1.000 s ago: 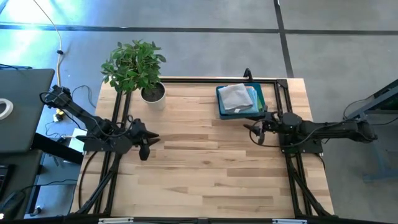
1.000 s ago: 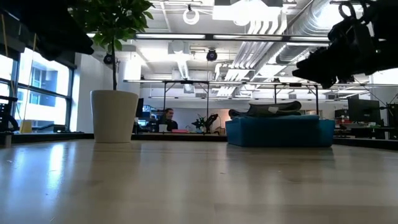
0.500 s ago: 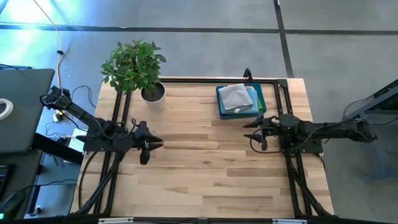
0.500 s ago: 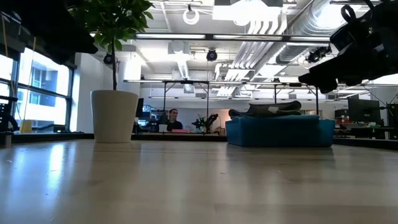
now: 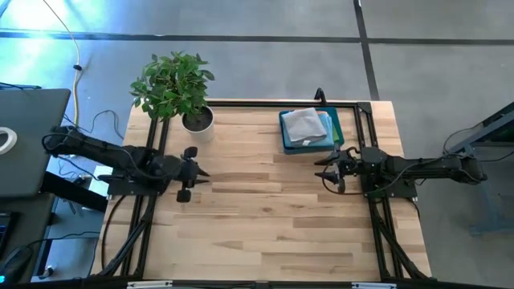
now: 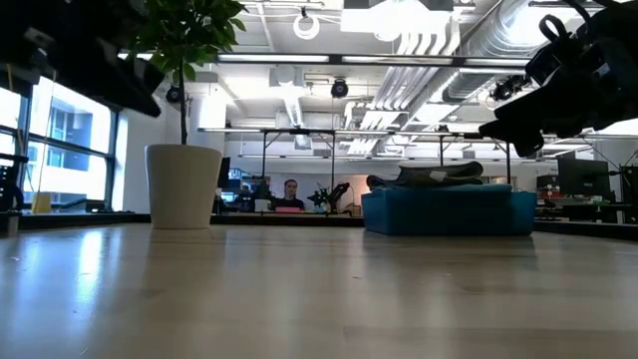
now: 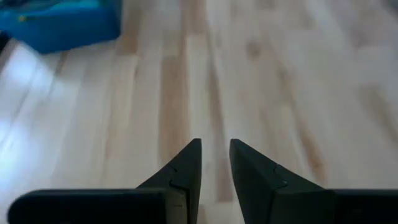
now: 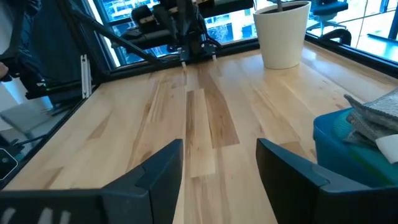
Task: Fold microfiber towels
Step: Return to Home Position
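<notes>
The microfiber towels lie stacked in a blue bin (image 5: 308, 131) at the table's far right. A grey towel (image 5: 303, 124) is on top, with light blue and green edges (image 5: 325, 125) showing beside it. In the low view the grey towel (image 6: 439, 176) rises above the bin's rim (image 6: 449, 211). My left gripper (image 5: 195, 172) hovers over bare wood at the table's left. Its fingers (image 7: 215, 149) are a little apart with nothing between them. My right gripper (image 5: 327, 172) hangs just on the near side of the bin, half open (image 8: 221, 149) and empty.
A potted plant (image 5: 191, 112) in a white pot (image 6: 183, 186) stands at the far left of the table. Black frame rails run along the left, right and far sides (image 5: 265, 103). Bare wood (image 5: 273, 217) spans the middle and near part. A person sits in the room behind (image 6: 290, 192).
My left gripper has rolled about its own axis, and its arm now lies straighter across the table's left edge. My right gripper has tipped slightly and stays beside the bin. The towels have not moved.
</notes>
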`<state>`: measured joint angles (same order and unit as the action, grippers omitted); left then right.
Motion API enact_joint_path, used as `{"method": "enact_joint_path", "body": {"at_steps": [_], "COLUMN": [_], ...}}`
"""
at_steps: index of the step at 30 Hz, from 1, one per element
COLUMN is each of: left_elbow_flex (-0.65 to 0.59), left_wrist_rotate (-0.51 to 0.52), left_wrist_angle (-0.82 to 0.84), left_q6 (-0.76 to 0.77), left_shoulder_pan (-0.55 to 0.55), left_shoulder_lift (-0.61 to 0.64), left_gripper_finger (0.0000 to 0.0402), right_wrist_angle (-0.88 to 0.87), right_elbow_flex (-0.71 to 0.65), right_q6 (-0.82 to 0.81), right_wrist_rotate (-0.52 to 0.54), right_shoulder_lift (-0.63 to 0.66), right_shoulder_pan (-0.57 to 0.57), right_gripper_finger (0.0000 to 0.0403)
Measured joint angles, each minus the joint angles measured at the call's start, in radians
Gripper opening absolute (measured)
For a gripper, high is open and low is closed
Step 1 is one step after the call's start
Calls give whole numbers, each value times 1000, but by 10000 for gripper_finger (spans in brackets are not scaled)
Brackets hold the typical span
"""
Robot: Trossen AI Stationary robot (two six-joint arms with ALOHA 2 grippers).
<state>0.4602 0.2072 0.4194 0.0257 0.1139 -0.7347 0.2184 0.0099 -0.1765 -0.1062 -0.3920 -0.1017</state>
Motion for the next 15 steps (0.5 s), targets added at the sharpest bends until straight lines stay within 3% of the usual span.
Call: {"method": "enact_joint_path", "body": {"at_steps": [2,6,15], "left_elbow_flex": [-9,-77,-292], "left_wrist_rotate": [-68,-23,-55], "left_wrist_angle": [-31,-216,-592], "left_q6": [-3,164,198], "left_shoulder_pan": [-39,-88,-55], "left_shoulder_lift": [22,32,74], "left_gripper_finger": [68,52,29], "right_wrist_angle": [-1,-6,-17], "right_elbow_flex": [0,0,0], "right_q6": [0,0,1], "right_wrist_rotate": [0,0,1], "right_shoulder_lift": [0,0,0], "right_shoulder_pan": [0,0,0], "right_gripper_finger": [197,197,197]}}
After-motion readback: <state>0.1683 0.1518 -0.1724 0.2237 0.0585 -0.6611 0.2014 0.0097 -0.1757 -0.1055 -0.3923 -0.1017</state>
